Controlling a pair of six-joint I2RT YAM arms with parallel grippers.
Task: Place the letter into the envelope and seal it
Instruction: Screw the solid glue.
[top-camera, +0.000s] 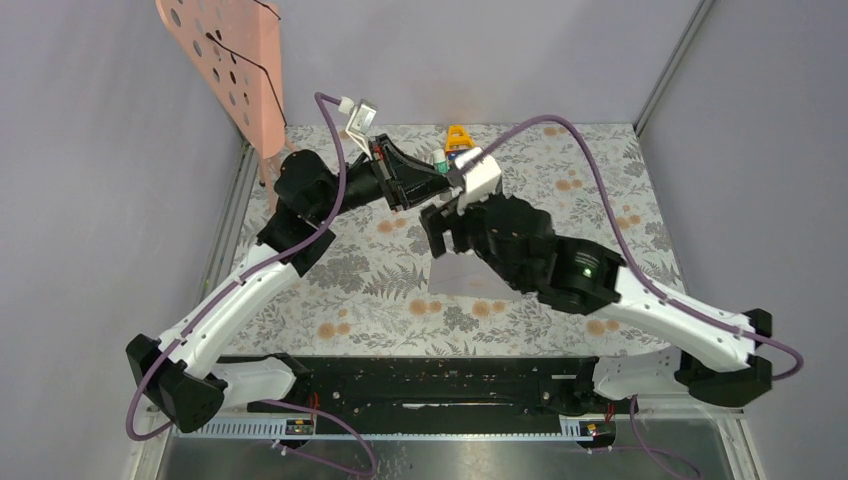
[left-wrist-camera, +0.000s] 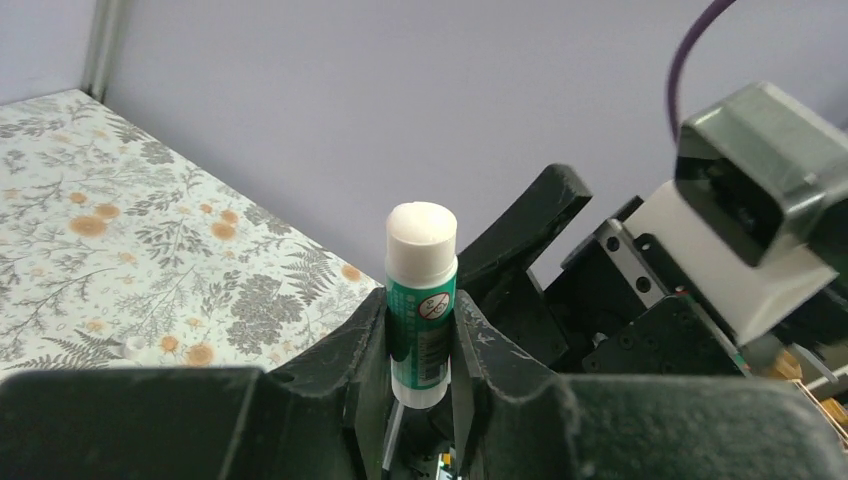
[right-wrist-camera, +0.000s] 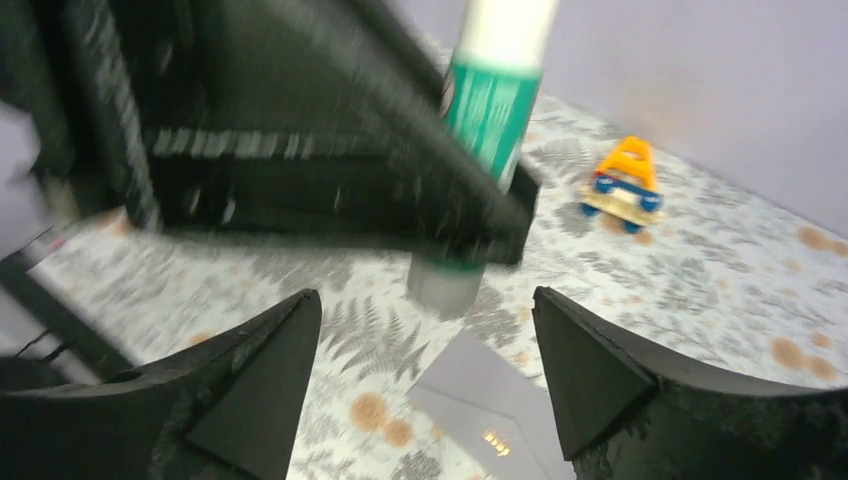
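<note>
While the left claw (left-wrist-camera: 420, 315) pinches the glue stick (left-wrist-camera: 421, 270), the right claw (right-wrist-camera: 425, 300) stands wide just beside it. A misjudged closure could knock the stick loose onto the envelope (right-wrist-camera: 478, 388), which lies flat on the worktop (right-wrist-camera: 700, 260).

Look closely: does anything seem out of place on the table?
Yes: a small orange toy with blue wheels sits near the far edge of the table, unrelated to this job. Nothing looks spilled or damaged.

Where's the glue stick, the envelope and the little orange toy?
glue stick (left-wrist-camera: 421, 320): left wrist view, on its green label.
envelope (right-wrist-camera: 478, 388): right wrist view, on its grey paper.
orange toy (right-wrist-camera: 628, 165): right wrist view, on its orange top.
</note>
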